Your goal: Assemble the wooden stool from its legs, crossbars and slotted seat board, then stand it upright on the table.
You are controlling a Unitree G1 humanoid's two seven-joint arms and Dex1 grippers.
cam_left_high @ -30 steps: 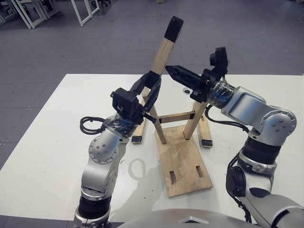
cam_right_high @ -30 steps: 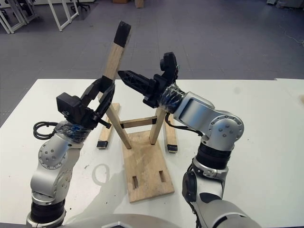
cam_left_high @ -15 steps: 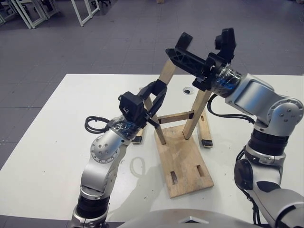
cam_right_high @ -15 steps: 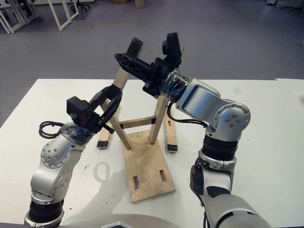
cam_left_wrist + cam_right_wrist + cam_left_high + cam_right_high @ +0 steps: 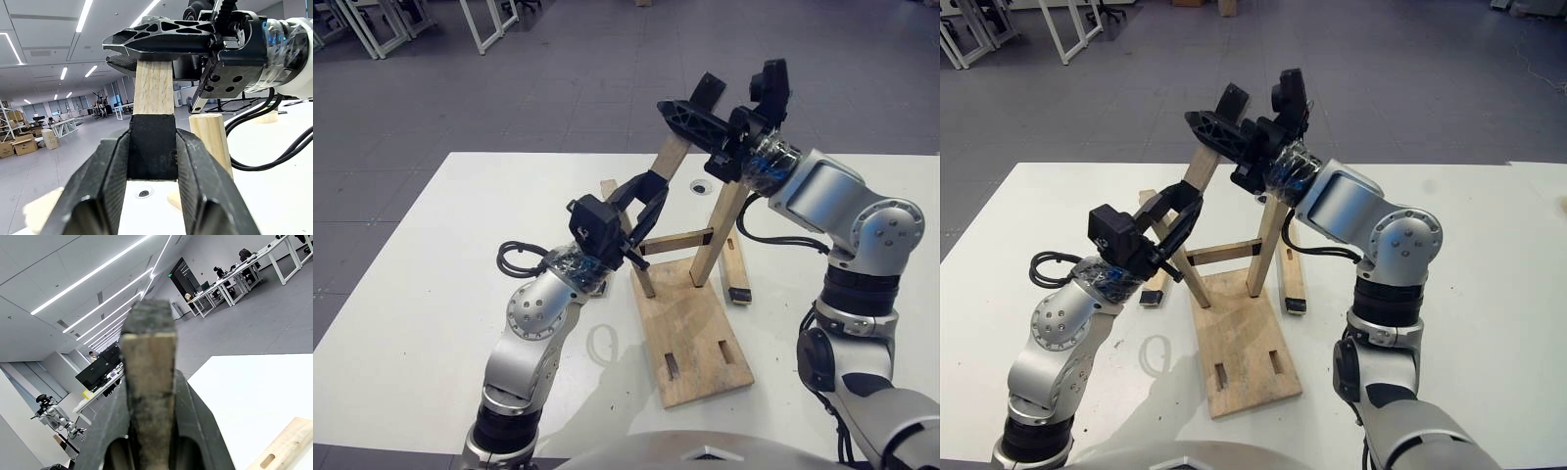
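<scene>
The robot is working on the leg-fitting step, and I am judging the stool as far from finished. The left gripper (image 5: 651, 188) is pinching the lower part of a tilted leg (image 5: 674, 152). The right gripper (image 5: 674, 110) is clamping the same leg just under its black cap, so the leg is hanging above the far end of the board (image 5: 690, 333). The board is lying flat on the table (image 5: 431, 294), toward the near edge, and a frame with a crossbar (image 5: 677, 241) is standing on its far end. The left gripper is holding the leg's lower end, and I can tell it is not joining anything. The next move is probably calling for the left gripper to let go and the right arm to lift the leg away, without pushing the frame over. As containers, only the slots (image 5: 671, 367) are counting, and the two near ones are lying open with nothing in them.
</scene>
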